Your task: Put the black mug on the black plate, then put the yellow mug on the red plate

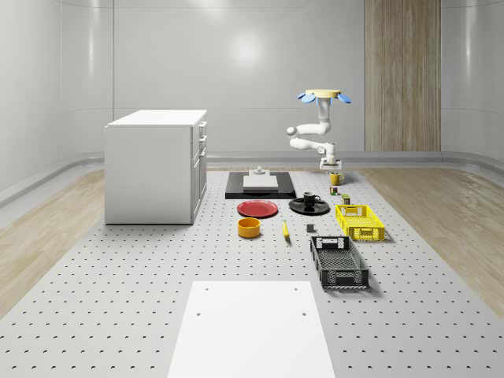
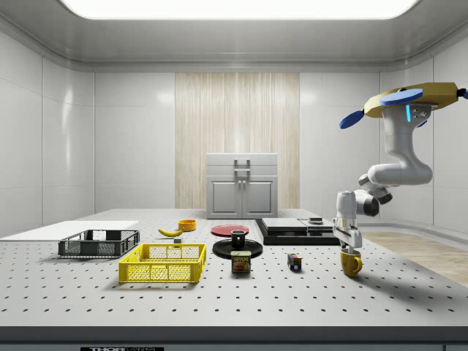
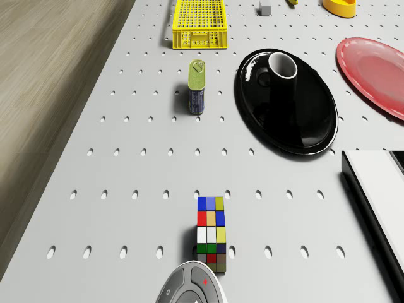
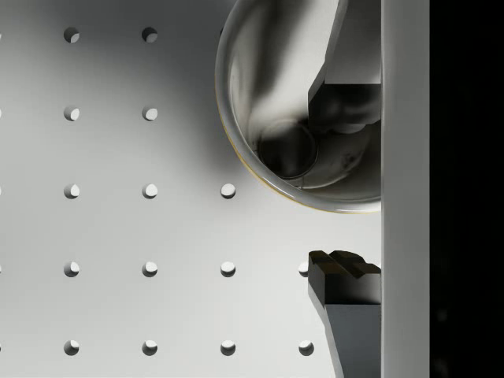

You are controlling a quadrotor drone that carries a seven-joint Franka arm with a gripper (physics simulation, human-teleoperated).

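The drone [image 1: 324,96] hovers above the table's far right part, its arm hanging down. My gripper [image 1: 330,167] [image 2: 349,245] is open right over the upright yellow mug [image 1: 335,179] [image 2: 351,264]. In the wrist view the gripper [image 4: 344,193] straddles the yellow mug's [image 4: 268,94] wall, one finger inside the cup and the other outside the rim, with a gap to the wall. The black mug [image 1: 309,198] [image 3: 282,66] stands on the black plate [image 1: 319,209] [image 3: 297,126]. Beside it lies the red plate [image 1: 257,209] [image 3: 375,69], with nothing on it.
A Rubik's cube [image 3: 210,233] and a tin can [image 3: 197,87] lie between the yellow mug and the black plate. A yellow crate [image 1: 360,221], a black crate [image 1: 339,262], a yellow bowl [image 1: 249,227], a banana [image 1: 285,229], a black slab [image 1: 260,187] and a white cabinet [image 1: 153,165] also stand on the table.
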